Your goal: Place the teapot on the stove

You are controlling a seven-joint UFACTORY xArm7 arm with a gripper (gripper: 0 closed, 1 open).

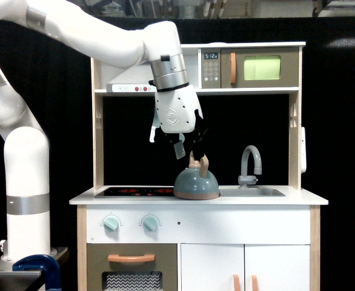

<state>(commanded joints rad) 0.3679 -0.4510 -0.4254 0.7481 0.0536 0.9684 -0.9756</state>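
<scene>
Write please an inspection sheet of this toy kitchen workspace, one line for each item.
Surface: white counter of a toy kitchen, holding the cooktop and a sink.
Job's things: teapot stands upright at the stove's right end in the exterior view, beside the sink; its exact footing cannot be told.
Clutter: toy utensils hang behind the arm, mostly hidden; faucet by the sink.
Grippers: gripper is just above the teapot's handle, fingers pointing down; it is open.
Cables: nothing seen.
Surroundings: black backdrop, toy microwave on the top shelf, oven knobs below, blue clamp at the arm's base.
</scene>
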